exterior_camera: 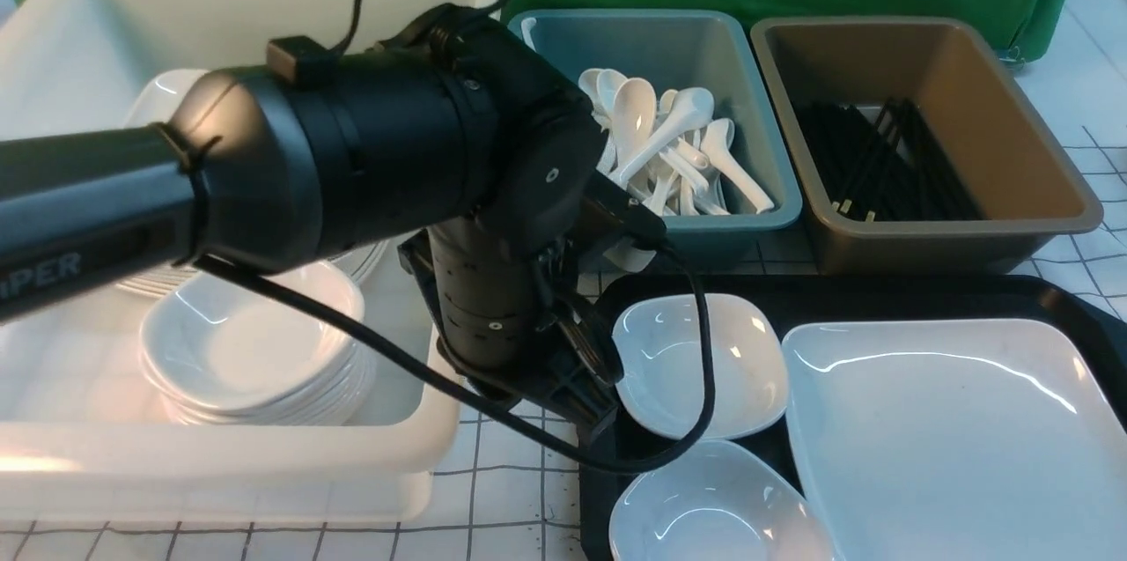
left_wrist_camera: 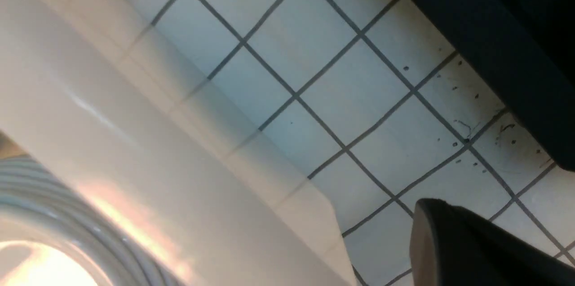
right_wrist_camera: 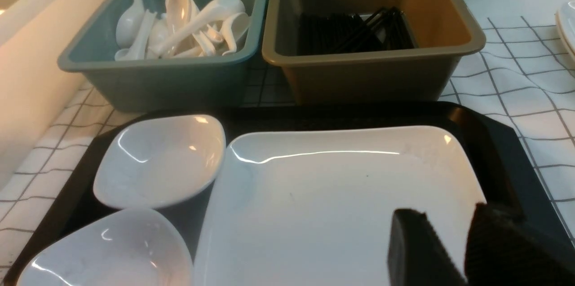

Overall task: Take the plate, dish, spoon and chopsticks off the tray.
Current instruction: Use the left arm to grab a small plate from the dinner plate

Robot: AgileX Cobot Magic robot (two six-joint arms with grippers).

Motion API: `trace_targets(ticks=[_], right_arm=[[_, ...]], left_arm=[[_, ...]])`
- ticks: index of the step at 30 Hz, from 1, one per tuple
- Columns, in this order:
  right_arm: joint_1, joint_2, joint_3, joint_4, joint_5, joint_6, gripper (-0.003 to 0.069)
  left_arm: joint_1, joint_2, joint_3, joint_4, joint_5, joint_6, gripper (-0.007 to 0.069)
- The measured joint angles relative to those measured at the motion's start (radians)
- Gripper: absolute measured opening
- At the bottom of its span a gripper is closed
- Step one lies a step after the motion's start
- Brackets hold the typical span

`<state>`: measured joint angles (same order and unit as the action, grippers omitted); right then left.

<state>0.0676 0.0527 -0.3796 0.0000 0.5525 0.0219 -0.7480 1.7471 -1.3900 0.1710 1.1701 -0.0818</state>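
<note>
The black tray (exterior_camera: 880, 295) holds the large white plate (exterior_camera: 951, 438) and two small deep white dishes, one farther (exterior_camera: 696, 363) and one nearer (exterior_camera: 713, 513). No spoon or chopsticks show on the tray. My left gripper (exterior_camera: 594, 420) points down at the tray's left edge, beside the far dish. It is shut with nothing in it, and the left wrist view shows it (left_wrist_camera: 431, 218) above the checked cloth, with the tray (left_wrist_camera: 494, 52) beside it. My right gripper (right_wrist_camera: 442, 212) hangs open over the near right part of the plate (right_wrist_camera: 323, 187), out of the front view.
A big white tub (exterior_camera: 264, 455) on the left holds stacked dishes (exterior_camera: 255, 350) and plates. Behind the tray stand a teal bin (exterior_camera: 696, 50) with several white spoons and a brown bin (exterior_camera: 933, 217) with black chopsticks. My left arm's cable (exterior_camera: 687, 446) droops over the tray.
</note>
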Motion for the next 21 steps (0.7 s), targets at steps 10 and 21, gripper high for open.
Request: trace_targets(ticks=[10,21], right_arm=[[0.0,0.0,0.0,0.0,0.0,0.001,0.0239],[0.0,0.0,0.0,0.0,0.0,0.001,0.0239]], left_arm=[[0.01,-0.062,0.001,-0.525,-0.062,0.264,0.0],[-0.082,0.134,-0.063,-0.496,-0.176,0.361,0.0178]])
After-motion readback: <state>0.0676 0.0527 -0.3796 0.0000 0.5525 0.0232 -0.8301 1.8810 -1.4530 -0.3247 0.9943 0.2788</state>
